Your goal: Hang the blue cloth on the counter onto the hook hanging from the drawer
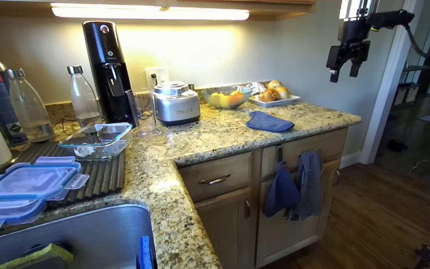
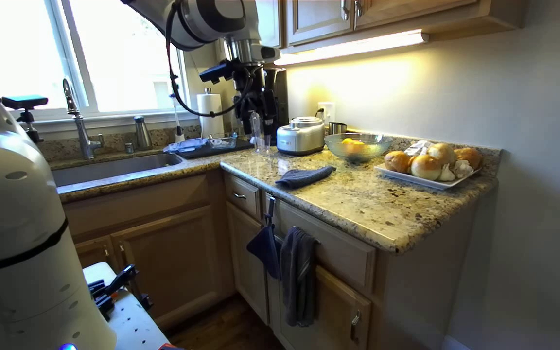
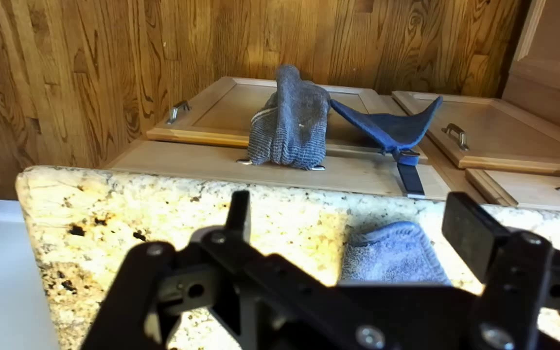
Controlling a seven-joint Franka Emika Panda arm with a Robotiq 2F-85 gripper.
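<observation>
The blue cloth lies folded on the granite counter [image 1: 215,140] [image 2: 367,204] [image 3: 129,209], near its front edge; the cloth shows in both exterior views [image 1: 270,122] [image 2: 305,178] and in the wrist view [image 3: 392,255], partly hidden there by the gripper. My gripper [image 1: 345,72] [image 2: 259,129] [image 3: 350,214] is open and empty, raised high above the counter. The drawer [image 1: 291,156] [image 2: 343,243] [image 3: 197,160] is shut below the counter edge. A black hook strap [image 1: 279,153] [image 2: 271,209] [image 3: 410,180] hangs over its front, with a darker blue cloth [image 1: 281,192] [image 2: 266,250] [image 3: 392,129] on it.
A grey-blue towel [image 1: 309,186] [image 2: 299,277] [image 3: 289,121] hangs on the drawer's handle beside the strap. A glass fruit bowl [image 1: 227,98] [image 2: 358,148], a plate of onions [image 1: 274,101] [image 2: 430,182] and a silver appliance [image 1: 177,104] [image 2: 301,136] stand behind the blue cloth.
</observation>
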